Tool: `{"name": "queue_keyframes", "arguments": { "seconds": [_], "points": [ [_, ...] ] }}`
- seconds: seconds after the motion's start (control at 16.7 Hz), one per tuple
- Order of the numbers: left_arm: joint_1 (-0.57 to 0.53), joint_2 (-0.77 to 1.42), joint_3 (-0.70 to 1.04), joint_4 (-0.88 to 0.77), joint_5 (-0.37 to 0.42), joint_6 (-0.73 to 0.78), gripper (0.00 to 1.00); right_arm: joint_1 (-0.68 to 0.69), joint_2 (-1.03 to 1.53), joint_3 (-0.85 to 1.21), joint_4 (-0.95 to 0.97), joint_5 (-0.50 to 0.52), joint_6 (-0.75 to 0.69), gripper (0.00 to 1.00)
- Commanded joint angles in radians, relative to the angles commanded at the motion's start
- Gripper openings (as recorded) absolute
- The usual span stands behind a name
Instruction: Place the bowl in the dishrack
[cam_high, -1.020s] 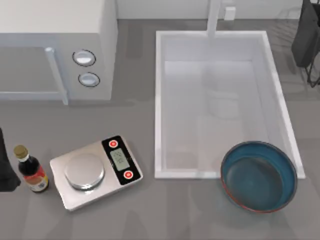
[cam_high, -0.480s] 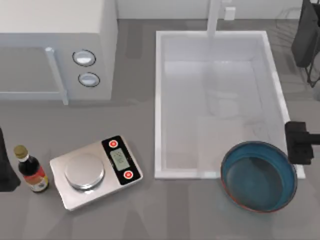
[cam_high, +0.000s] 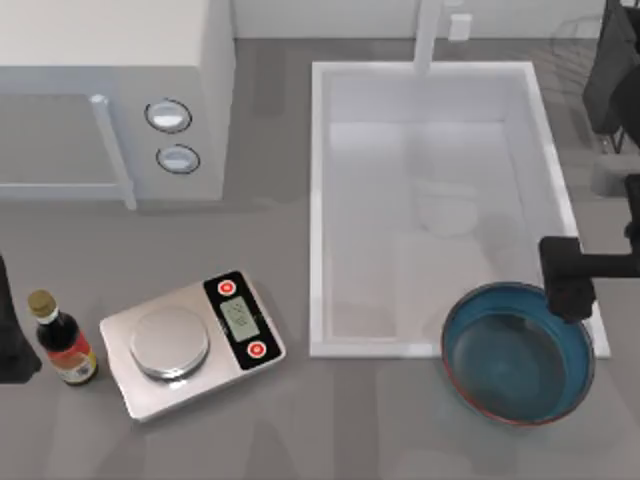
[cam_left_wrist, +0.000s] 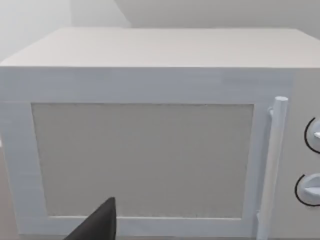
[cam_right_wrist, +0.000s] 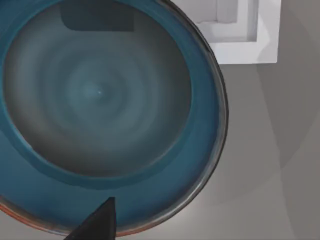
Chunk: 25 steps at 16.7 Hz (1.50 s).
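Now the bowl sits on the bench w/ open room around, touching the sink corner; right claw over its far rim, grip can't tell.

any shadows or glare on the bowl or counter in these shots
Top view: soft diffuse shadows on the grey counter, no glare on the bowl. Right wrist view: a dark rectangular shadow inside the bowl near its rim, no bright highlights.

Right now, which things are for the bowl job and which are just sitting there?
For the job:
bowl, at the sink's near right corner
right gripper, above the bowl's rim

Just sitting there:
kitchen scale
sauce bottle
microwave
sink
left gripper, facing the microwave
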Motion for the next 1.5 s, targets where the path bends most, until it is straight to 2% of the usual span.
{"name": "queue_keyframes", "arguments": {
  "seconds": [0.3, 0.78, 1.08, 1.5],
  "points": [
    [0.0, 0.0, 0.0, 0.0, 0.0, 0.0, 1.0, -0.005, 0.014, -0.03, 0.041, -0.001, -0.004, 1.0],
    [0.0, 0.0, 0.0, 0.0, 0.0, 0.0, 1.0, -0.012, 0.162, -0.231, 0.397, -0.001, -0.01, 1.0],
    [0.0, 0.0, 0.0, 0.0, 0.0, 0.0, 1.0, -0.013, 0.175, -0.247, 0.422, -0.001, -0.01, 1.0],
    [0.0, 0.0, 0.0, 0.0, 0.0, 0.0, 1.0, -0.013, 0.175, -0.247, 0.422, -0.001, -0.01, 0.47]
  ]
}}
